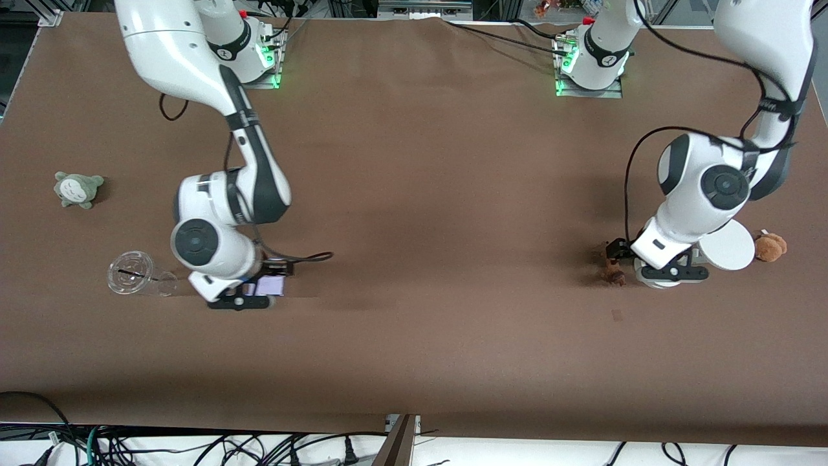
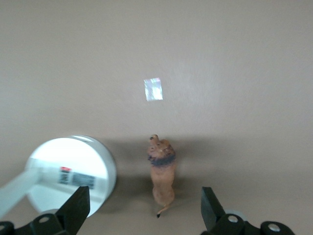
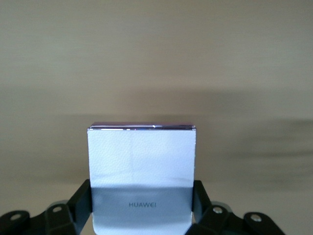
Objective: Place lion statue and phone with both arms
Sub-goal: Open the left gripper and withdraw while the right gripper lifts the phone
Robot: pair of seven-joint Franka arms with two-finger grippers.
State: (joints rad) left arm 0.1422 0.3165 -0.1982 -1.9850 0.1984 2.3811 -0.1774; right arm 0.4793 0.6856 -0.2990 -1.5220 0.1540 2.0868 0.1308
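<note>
right wrist view: phone marked "huawei"

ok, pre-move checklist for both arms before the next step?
1. Right gripper fingers flank the phone: ok.
2. Right gripper closed firmly on the phone: ok.
3. Left gripper open, the lion statue below its fingers, not touched: ok.
4. Lion statue lies on the table, not yet gripped: ok.
5. White round device close beside the lion statue, near one finger: not ok, watch clearance.
6. Plastic cup lies close to the right gripper: cannot tell whether it is clear.
</note>
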